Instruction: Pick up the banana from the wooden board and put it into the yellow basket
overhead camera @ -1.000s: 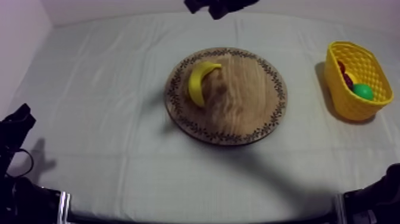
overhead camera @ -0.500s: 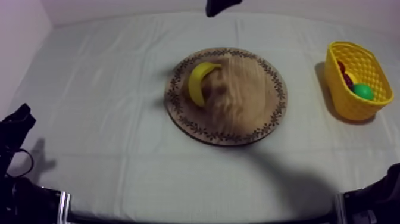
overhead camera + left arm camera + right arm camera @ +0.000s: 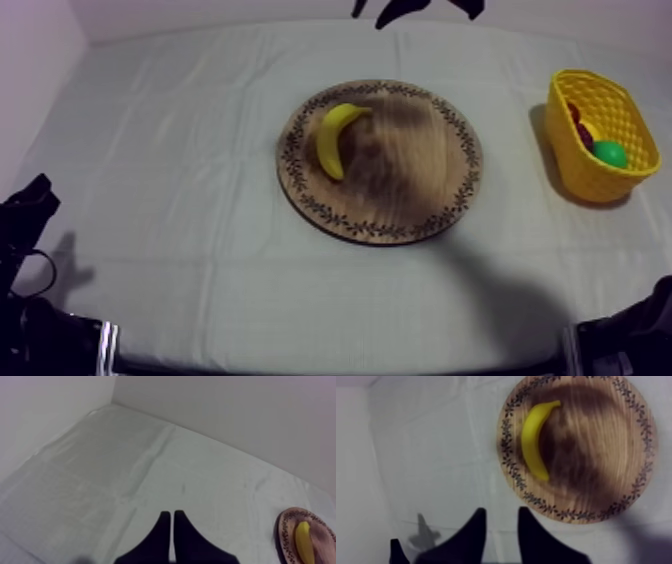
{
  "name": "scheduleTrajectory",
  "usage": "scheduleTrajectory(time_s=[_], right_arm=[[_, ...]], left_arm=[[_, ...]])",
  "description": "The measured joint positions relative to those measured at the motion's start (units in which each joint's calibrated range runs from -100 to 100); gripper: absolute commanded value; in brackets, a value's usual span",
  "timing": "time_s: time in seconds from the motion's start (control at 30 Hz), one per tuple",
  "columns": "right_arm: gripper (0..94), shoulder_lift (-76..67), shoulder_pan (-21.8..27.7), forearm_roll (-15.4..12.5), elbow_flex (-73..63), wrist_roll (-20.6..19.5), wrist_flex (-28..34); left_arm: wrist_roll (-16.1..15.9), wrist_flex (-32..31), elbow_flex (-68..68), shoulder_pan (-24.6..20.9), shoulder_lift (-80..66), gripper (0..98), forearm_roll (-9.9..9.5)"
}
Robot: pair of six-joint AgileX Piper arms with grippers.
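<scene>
The yellow banana (image 3: 335,138) lies curved on the left part of the round wooden board (image 3: 425,175) in the middle of the table. My right arm (image 3: 415,8) reaches in at the far edge, above the board. In the right wrist view my right gripper (image 3: 500,522) hangs open over bare cloth, short of the board (image 3: 601,471) and banana (image 3: 535,441), with nothing between its fingers. My left gripper (image 3: 171,518) is shut into a narrow wedge over the cloth, far from the board (image 3: 284,532) and banana (image 3: 303,541); the left arm rests low at the left (image 3: 25,210).
The yellow basket (image 3: 562,120) stands at the table's right side, holding a green fruit (image 3: 609,153) and a dark red fruit (image 3: 581,127). A dark shadow of the arm lies across the board. Open cloth spreads left of the board and toward the front.
The right arm at the far edge has shifted a little to the right, and its shadow on the board has darkened. Banana, basket and left arm have stayed put.
</scene>
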Motion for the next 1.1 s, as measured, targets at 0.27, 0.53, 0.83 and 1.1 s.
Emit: scheduleTrajectory(time_s=[0.27,0.53,0.83,1.1], right_arm=[[71.1,0.34,-0.08,-2.17,0.02,-0.43,-0.64],[73.8,2.57,-0.04,-2.8,1.64,-0.17,-2.4],[76.6,9.06,-0.31,-1.76,4.27,1.04,-5.86],[76.4,18.42,-0.09,-0.57,0.36,1.57,-7.48]], left_arm=[[0.0,0.0,0.0,0.0,0.0,0.1,0.0],[0.0,0.0,0.0,0.0,0.0,0.1,0.0],[0.0,0.0,0.0,0.0,0.0,0.1,0.0],[0.0,0.0,0.0,0.0,0.0,0.1,0.0]])
